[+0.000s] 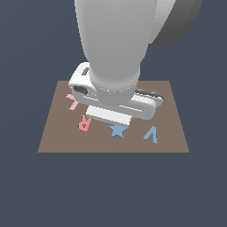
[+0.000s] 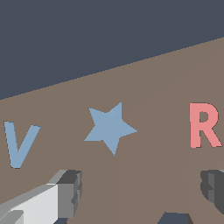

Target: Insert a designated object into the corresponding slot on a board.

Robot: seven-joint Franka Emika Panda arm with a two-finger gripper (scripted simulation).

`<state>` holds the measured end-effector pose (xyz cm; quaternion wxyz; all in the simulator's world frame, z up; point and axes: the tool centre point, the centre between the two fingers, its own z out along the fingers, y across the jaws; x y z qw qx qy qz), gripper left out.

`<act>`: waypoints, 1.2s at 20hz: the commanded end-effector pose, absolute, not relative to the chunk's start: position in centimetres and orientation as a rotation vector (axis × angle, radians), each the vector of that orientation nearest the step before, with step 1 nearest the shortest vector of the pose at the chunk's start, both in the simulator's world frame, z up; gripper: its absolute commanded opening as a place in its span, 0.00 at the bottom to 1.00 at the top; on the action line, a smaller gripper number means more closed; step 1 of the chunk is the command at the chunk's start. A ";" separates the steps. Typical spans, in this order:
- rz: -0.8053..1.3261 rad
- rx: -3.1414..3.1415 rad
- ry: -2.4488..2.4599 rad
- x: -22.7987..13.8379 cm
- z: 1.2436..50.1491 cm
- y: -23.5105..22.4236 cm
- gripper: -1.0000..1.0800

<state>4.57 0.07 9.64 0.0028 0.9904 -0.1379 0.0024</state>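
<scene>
Board: I see a flat brown rectangle on a dark blue-grey ground; my arm covers its middle and far part in the exterior view.
Pink piece: near the board's left edge in the exterior view, partly under the arm; I cannot read it as a letter.
R: a pink letter, the one clear character on that side, lying flat just toward the near edge from the pink piece; in the wrist view it reads upright as "R".
Star: the light-blue five-pointed star lies flat on the bare board, between the R and the V, close to the near edge and partly under the hand's front; the wrist view shows all five points.
V: a blue letter, flat, toward the near right corner in the exterior view.
Gripper: I see both fingers in the wrist view, set wide apart with nothing between them, hanging over the board short of the star.
Slot: I cannot find it in either view.
Brands: I read none.
</scene>
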 end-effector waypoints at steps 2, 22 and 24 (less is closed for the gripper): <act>0.005 3.095 -0.518 5.8 7.8 0.6 0.96; -0.001 3.075 -0.642 7.9 4.0 1.2 0.96; 0.000 3.075 -0.643 7.9 3.4 1.2 0.96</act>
